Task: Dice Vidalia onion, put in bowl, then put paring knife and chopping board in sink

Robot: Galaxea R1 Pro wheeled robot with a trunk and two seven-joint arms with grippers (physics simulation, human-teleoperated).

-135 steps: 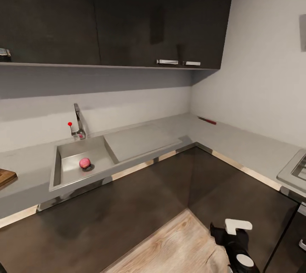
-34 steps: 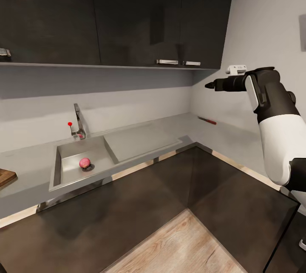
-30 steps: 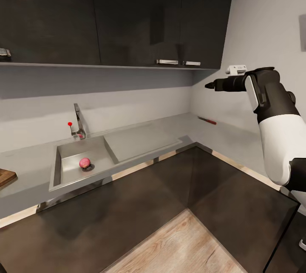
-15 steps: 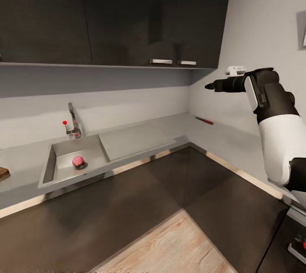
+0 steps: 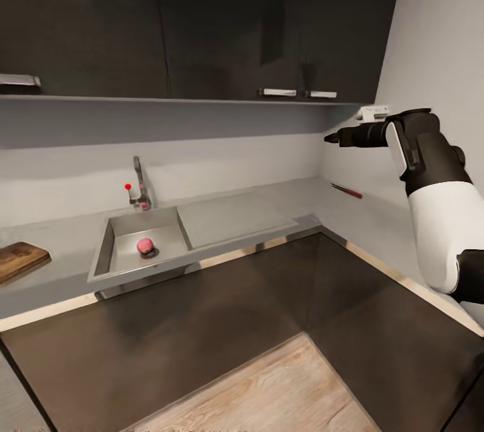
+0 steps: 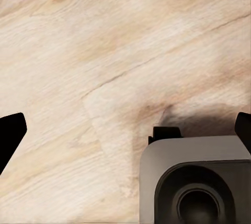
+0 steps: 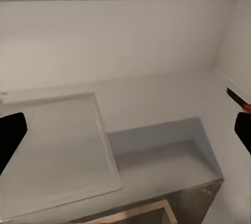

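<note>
The Vidalia onion (image 5: 144,245) lies on the drain of the sink (image 5: 121,260), below the chrome tap (image 5: 140,183). One end of the chopping board (image 5: 20,260) shows on the countertop (image 5: 269,200) at the far left. The paring knife (image 5: 346,191) lies on the countertop by the right wall, past the corner; its tip (image 7: 235,97) shows in the right wrist view. My right gripper (image 5: 332,138) (image 7: 125,135) is held high above the corner, open and empty. My left gripper (image 6: 125,135) hangs open over the wooden floor. The bowl is out of view.
A flat drainer (image 5: 232,213) (image 7: 52,145) adjoins the sink on its right. Dark upper cabinets (image 5: 202,22) hang over the counter, and dark base cabinets (image 5: 202,324) run below it in an L. A grey robot part (image 6: 193,182) sits under the left gripper.
The right arm rose from low by the floor to shoulder height and has held there. The camera has since shifted, so more of the chopping board shows at the left.
</note>
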